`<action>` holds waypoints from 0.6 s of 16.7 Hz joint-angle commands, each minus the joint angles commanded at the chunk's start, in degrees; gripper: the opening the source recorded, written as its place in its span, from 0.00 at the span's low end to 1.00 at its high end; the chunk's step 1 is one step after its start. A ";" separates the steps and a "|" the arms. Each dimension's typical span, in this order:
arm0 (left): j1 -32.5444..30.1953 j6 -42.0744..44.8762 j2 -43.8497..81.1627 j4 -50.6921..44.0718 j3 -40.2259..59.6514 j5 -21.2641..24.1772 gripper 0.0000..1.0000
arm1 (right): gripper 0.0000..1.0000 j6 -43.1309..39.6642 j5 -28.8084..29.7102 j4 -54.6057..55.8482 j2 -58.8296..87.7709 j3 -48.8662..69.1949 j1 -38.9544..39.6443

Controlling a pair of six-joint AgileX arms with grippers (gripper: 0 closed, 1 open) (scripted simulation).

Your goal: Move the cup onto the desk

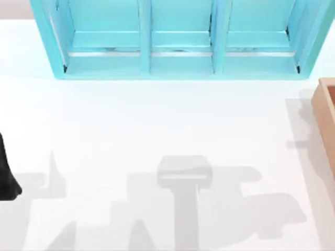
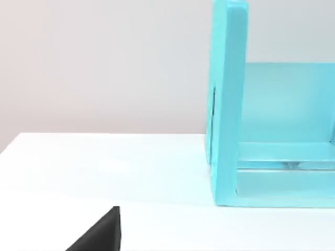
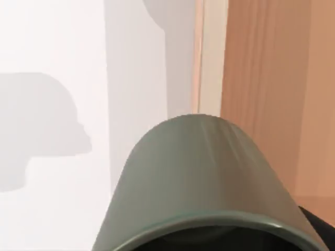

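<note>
The grey-olive cup [image 3: 201, 178] sits right up against the right wrist camera, above the white desk [image 1: 157, 125] beside the wooden box [image 1: 327, 112], and the right gripper clasps it, while the left arm [image 1: 6, 175] rests at the desk's left edge.

Cup [image 3: 201, 178]: dull grey-olive outside, darker inside, close before my right wrist camera.
Worktop [image 1: 131, 120]: plain smooth white, crossed by soft grey shadows.
Shelf unit [image 1: 178, 42]: turquoise, three bays.
Box [image 1: 327, 112]: tan wood with visible grain.
My left arm [image 1: 6, 178]: black.
</note>
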 joint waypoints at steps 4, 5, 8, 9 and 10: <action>0.00 0.00 0.00 0.00 0.00 0.00 1.00 | 0.00 13.42 0.27 -0.19 1.13 0.79 14.47; 0.00 0.00 0.00 0.00 0.00 0.00 1.00 | 0.00 17.35 0.24 -0.24 1.42 0.85 18.01; 0.00 0.00 0.00 0.00 0.00 0.00 1.00 | 0.00 29.23 -0.05 -0.22 2.03 0.84 28.37; 0.00 0.00 0.00 0.00 0.00 0.00 1.00 | 0.00 32.25 -0.19 -0.21 2.20 0.83 31.21; 0.00 0.00 0.00 0.00 0.00 0.00 1.00 | 0.00 34.74 -0.31 -0.15 2.28 0.76 33.54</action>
